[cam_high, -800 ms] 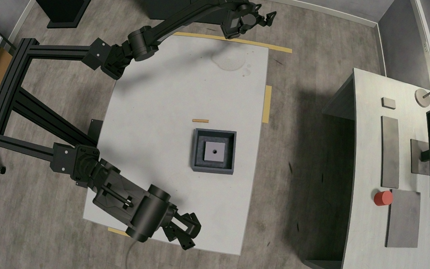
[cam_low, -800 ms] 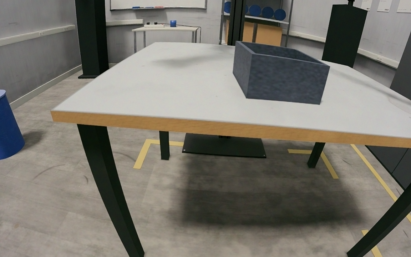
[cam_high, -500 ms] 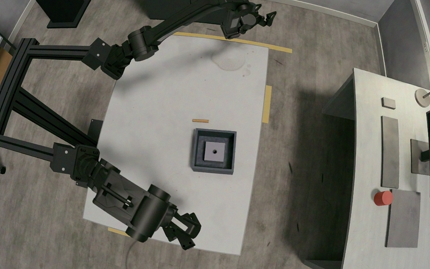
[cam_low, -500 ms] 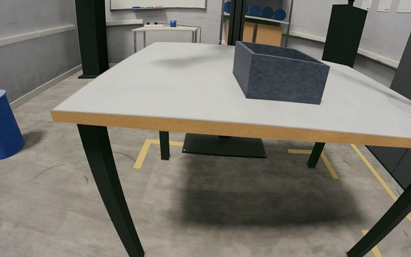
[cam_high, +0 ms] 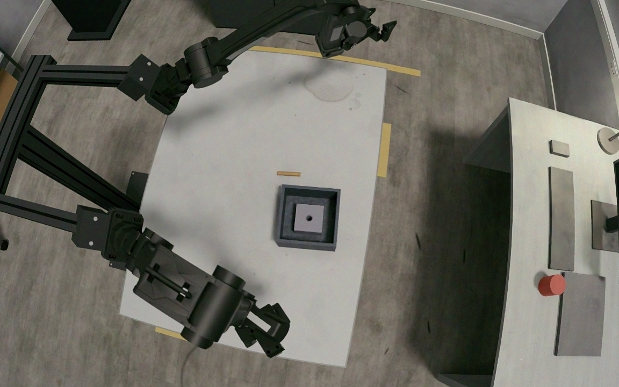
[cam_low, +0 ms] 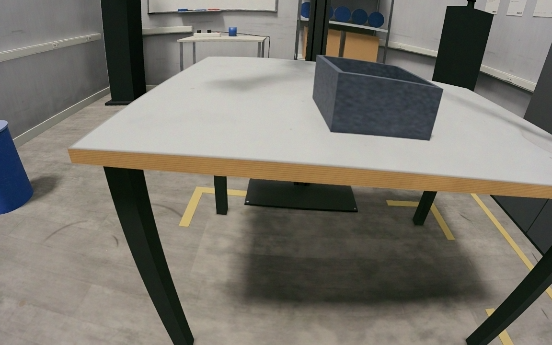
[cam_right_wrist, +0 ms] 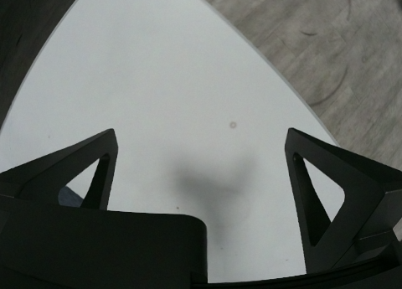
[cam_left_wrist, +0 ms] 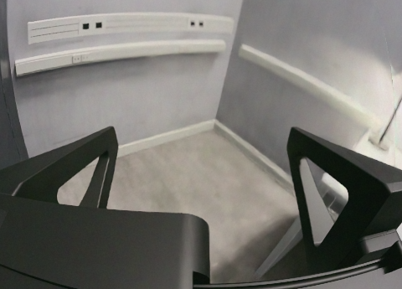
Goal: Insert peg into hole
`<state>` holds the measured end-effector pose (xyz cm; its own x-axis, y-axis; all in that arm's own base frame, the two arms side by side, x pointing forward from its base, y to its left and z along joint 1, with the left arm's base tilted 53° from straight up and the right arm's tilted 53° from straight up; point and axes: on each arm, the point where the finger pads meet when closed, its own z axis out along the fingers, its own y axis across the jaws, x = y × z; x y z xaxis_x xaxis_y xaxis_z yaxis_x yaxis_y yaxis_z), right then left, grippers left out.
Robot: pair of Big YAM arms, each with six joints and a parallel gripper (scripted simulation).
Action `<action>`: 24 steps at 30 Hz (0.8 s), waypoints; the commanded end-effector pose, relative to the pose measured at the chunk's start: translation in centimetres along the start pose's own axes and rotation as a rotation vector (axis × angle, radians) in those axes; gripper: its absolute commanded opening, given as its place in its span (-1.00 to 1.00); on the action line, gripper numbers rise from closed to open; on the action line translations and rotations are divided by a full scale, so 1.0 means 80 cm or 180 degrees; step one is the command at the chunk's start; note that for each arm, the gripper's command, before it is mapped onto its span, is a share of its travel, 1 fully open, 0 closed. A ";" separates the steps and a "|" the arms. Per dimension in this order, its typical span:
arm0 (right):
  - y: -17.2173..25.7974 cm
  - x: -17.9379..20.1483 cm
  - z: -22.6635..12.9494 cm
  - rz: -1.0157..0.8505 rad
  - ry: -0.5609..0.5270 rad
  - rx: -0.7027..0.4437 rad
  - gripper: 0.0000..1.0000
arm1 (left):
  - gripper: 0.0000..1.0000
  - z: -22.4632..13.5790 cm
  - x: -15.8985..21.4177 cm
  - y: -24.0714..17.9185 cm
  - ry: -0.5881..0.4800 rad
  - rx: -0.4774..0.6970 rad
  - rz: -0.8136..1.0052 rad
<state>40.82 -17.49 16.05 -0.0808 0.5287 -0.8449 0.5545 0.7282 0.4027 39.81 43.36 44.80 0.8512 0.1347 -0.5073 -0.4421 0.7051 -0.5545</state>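
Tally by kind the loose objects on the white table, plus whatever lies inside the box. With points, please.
Peg (cam_high: 288, 173): 1
Open box (cam_high: 306, 242) (cam_low: 383, 106) (cam_right_wrist: 70, 198): 1
Plate with a hole (cam_high: 301, 226): 1
Total: 3

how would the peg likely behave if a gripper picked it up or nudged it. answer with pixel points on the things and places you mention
The peg (cam_high: 288, 173) looks slim and wood-coloured, so probably stiff and fairly light. Lying on its side, it may roll if nudged, if it is round. The smooth-looking table (cam_high: 235, 144) might let it slide too.
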 end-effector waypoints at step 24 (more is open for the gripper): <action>0.166 0.168 -0.096 -0.4085 0.0313 -0.2571 1.00 | 1.00 -0.459 0.340 -0.065 0.2585 0.3136 0.2997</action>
<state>41.52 0.85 12.90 -0.3244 -0.4284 -0.8433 -0.3932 0.8720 -0.2917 54.99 20.36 13.77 -0.0309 0.4638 -0.8854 -0.1778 0.8691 0.4615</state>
